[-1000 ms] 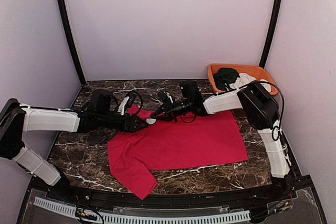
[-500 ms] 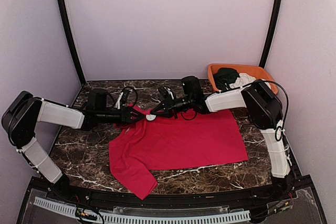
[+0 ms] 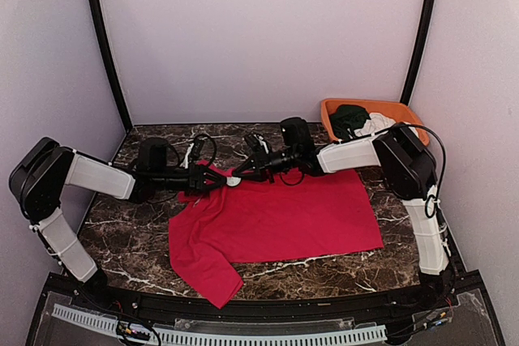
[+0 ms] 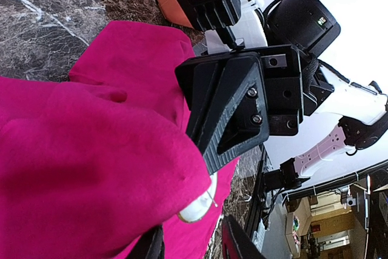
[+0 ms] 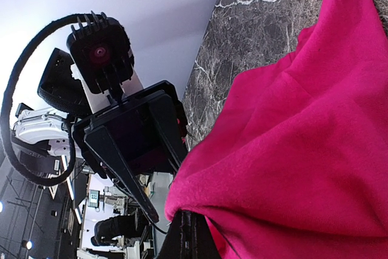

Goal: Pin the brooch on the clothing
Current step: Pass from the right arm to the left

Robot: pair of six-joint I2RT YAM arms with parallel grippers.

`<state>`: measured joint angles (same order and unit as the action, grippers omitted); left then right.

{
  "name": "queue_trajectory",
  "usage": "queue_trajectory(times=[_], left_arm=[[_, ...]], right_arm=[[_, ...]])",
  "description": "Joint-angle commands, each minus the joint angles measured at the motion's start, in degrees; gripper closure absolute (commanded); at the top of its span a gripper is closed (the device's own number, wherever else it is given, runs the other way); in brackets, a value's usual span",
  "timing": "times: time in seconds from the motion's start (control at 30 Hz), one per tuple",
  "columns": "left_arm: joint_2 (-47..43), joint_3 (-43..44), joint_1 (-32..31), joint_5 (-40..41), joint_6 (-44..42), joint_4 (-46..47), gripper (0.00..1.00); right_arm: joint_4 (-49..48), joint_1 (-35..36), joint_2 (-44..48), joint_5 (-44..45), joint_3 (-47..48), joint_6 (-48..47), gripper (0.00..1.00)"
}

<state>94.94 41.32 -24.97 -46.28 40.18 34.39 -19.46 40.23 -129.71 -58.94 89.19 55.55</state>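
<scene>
Left jaws partly closed around the edge of a bunched fold of the clothing (image 4: 91,168), not gripping it. Right jaws clenched tight, tips right at the white brooch (image 4: 195,209); cannot tell whether pinching the brooch itself or the cloth beside it. Brooch half tucked behind the raised fold, a thin pin showing at its edge. Both sets of jaws tip to tip over the shirt's far left corner. Rest of the clothing spread flat across the middle of the dark marble counter (image 3: 122,241), one sleeve reaching toward the near left. At the far right corner, an orange tray (image 3: 327,111) holding a dark green garment (image 3: 349,119) and a white garment (image 3: 375,126), well apart from the shirt.
</scene>
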Motion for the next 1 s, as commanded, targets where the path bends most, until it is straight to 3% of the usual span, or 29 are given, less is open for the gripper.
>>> queue_trajectory(times=[0.0,0.27,0.97], left_arm=[[0.8,1.1,-0.1,-1.7,0.8,2.0,0.7],[2.0,1.9,-0.1,-2.2,1.4,2.5,0.79],[5.1,1.2,-0.1,-3.7,7.7,11.5,0.79]], right_arm=[[-1.2,0.0,1.6,-1.1,0.8,-0.2,1.0],[-1.5,0.3,1.8,-1.5,1.0,0.0,1.0],[-5.5,1.2,1.3,-2.5,0.5,2.0,1.0]])
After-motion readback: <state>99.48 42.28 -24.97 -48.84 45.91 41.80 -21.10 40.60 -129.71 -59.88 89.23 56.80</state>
